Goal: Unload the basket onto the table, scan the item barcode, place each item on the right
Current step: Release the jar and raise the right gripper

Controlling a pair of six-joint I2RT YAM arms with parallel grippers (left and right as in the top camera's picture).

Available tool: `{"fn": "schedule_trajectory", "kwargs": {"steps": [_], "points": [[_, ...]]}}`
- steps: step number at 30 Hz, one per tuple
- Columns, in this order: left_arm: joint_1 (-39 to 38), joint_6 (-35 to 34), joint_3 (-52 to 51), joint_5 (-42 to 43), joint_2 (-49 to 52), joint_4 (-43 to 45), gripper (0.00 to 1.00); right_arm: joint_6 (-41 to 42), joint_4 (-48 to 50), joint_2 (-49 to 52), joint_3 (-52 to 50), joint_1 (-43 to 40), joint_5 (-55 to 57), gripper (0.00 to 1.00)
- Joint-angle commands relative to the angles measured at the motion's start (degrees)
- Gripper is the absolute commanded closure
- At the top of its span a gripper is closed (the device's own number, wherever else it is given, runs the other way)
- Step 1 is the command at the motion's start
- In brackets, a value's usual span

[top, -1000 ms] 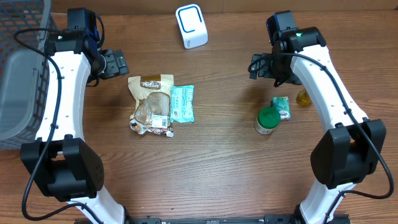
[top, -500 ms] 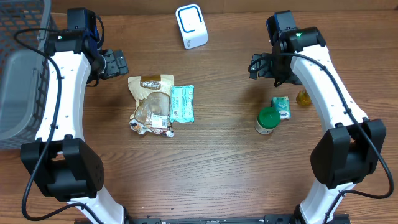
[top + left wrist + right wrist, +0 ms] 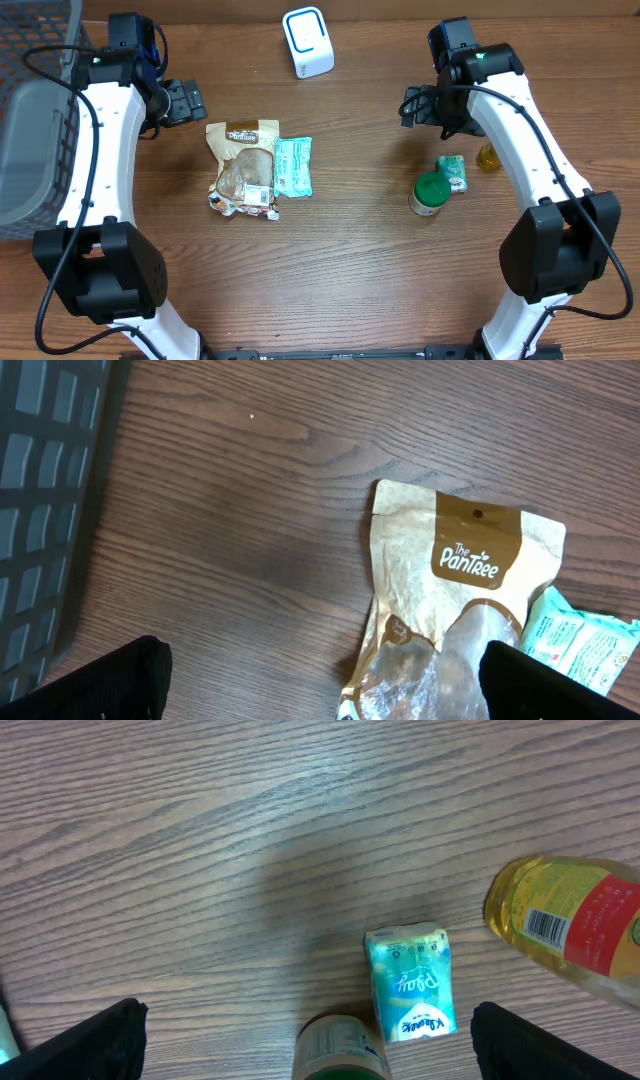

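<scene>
PanTree pouch (image 3: 243, 168): flat on wooden table (image 3: 350, 270), left of centre; teal packet (image 3: 293, 166) touching its right edge. White scanner (image 3: 307, 42): far edge, well apart. Left gripper (image 3: 188, 101): near pouch's top, fingers spread, empty. Right gripper (image 3: 412, 105): fingers spread, empty, near green-lidded jar (image 3: 430, 192), small teal carton (image 3: 453, 172) and yellow bottle (image 3: 487, 156).

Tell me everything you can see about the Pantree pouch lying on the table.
The Pantree pouch is a crinkled tan-gold bag that looks like foil. It has a brown label near its top with white "The PanTree" lettering and a small hang hole. Its lower part is a clear window showing pale brown contents. It lies flat and face up on the wooden table, label end away from the robot's bases. A teal packet lies against the side nearer the right arm, touching or slightly overlapping it.
</scene>
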Motion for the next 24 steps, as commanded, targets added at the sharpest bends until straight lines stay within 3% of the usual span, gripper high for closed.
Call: {"fn": "schedule_trajectory", "kwargs": {"steps": [1,20,24], "points": [[-0.11,1.11,0.90,0.24,-0.26,0.02,0.01,-0.24,0.20,-0.76,0.61,0.22,0.59,0.00],[-0.11,1.11,0.90,0.24,-0.26,0.02,0.01,-0.20,3.43,-0.76,0.61,0.22,0.52,0.00],[-0.11,1.11,0.90,0.22,-0.26,0.00,0.00,-0.04,6.08,-0.76,0.61,0.22,-8.87,0.00]]}}
